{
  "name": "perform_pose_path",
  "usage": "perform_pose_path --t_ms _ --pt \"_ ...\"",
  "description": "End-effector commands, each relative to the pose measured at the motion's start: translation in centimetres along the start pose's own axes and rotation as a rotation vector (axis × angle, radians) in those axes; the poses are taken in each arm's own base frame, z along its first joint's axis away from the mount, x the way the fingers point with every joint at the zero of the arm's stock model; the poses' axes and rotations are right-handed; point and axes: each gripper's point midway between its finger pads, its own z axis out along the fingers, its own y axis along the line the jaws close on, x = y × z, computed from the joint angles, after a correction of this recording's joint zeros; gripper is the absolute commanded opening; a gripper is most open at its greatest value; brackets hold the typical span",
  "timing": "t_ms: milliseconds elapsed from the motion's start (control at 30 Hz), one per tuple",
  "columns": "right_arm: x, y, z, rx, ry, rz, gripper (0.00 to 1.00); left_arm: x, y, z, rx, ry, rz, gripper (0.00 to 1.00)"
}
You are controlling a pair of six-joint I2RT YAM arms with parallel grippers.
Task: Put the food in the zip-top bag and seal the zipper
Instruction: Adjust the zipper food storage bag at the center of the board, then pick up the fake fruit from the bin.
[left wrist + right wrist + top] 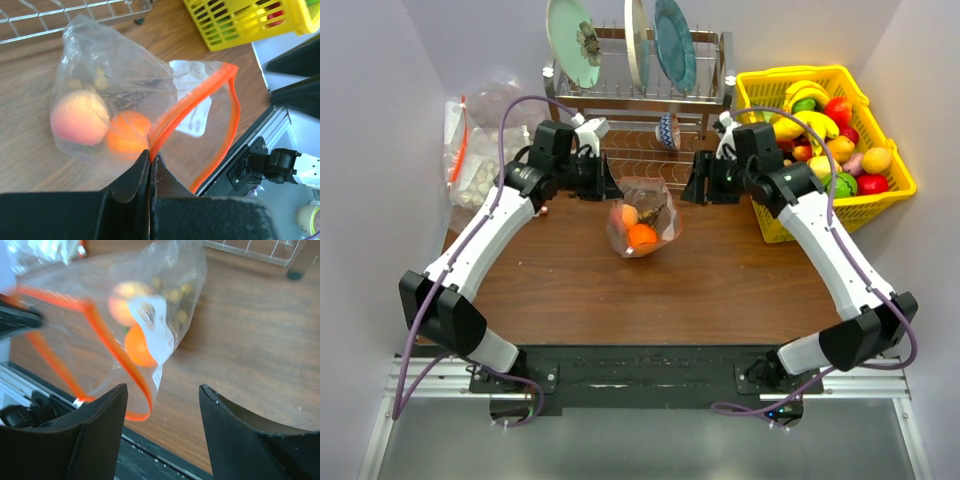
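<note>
The clear zip-top bag (642, 222) hangs over the table's middle with an orange (641, 236), a peach-like fruit (628, 214) and small brown pieces inside. My left gripper (611, 187) is shut on the bag's orange-red zipper (192, 102) at one corner and holds the bag up. In the left wrist view the peach (79, 118) and orange (128, 139) rest low in the bag and its mouth gapes open. My right gripper (690, 190) is open, just right of the bag; in its view the zipper (120, 357) ends near its left finger (100, 425), not touching.
A yellow basket (895, 170) of toy fruit stands at the back right. A wire dish rack (640, 95) with plates stands behind the bag. Clear bags of white lumps (470, 150) lie at the back left.
</note>
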Motion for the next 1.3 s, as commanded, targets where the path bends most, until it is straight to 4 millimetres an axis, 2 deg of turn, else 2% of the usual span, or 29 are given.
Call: perform_pose_path --t_ms 0,133,167,233,267,300,400,433,500,667,833,967,1000,1133,1267 --pt "-4.1 -0.5 -3.7 0.05 -0.129 -0.029 0.61 -1.4 0.6 -0.4 -0.007 -0.058 0.047 0.0" --pt "-6.4 -4.3 -6.6 0.118 -0.223 0.056 0.6 -2.2 1.2 -1.2 -0.07 -0.084 0.07 0.0" --pt "-6.9 -6.6 -7.3 0.168 -0.241 0.105 0.59 -2.3 1.4 -1.4 -0.083 -0.089 0.074 0.0" --pt "-7.8 -8.5 -8.4 0.232 -0.27 0.13 0.59 -2.1 1.6 -1.2 -0.086 -0.085 0.078 0.0" --pt "-8.1 -10.5 -9.2 0.313 -0.291 0.152 0.59 -1.8 1.8 -1.0 -0.084 -0.078 0.077 0.0" --pt "-8.5 -11.5 -9.7 0.353 -0.308 0.161 0.58 -1.6 1.9 -0.8 -0.081 -0.073 0.077 0.0" --pt "-9.1 -15.2 -10.8 0.486 -0.346 0.219 0.57 -0.9 1.8 -0.2 -0.047 -0.068 0.081 0.0" --pt "-9.3 -15.7 -10.8 0.499 -0.354 0.231 0.57 -0.9 1.7 -0.1 -0.035 -0.072 0.081 0.0" --pt "-9.8 -17.9 -11.6 0.561 -0.386 0.275 0.56 -0.8 1.3 0.1 -0.005 -0.076 0.086 0.0" --pt "-10.7 -20.4 -12.5 0.677 -0.463 0.288 0.56 -0.7 1.2 0.2 0.006 -0.087 0.093 0.0" --pt "-10.6 -22.7 -12.0 0.778 -0.45 0.291 0.57 -1.0 1.0 -0.6 -0.001 -0.127 0.11 0.0" --pt "-10.5 -25.0 -12.8 0.888 -0.444 0.31 0.58 -0.9 1.5 -0.9 -0.033 -0.14 0.11 0.0" --pt "-10.6 -25.2 -13.2 0.902 -0.447 0.314 0.6 -0.9 1.6 -1.0 -0.036 -0.143 0.106 0.0" --pt "-10.0 -26.5 -13.9 0.959 -0.451 0.34 0.8 -0.7 1.7 -0.9 -0.037 -0.154 0.104 0.0" --pt "-9.4 -27.9 -13.7 1.017 -0.412 0.347 0.87 -0.7 1.5 -0.8 -0.023 -0.149 0.104 0.0"
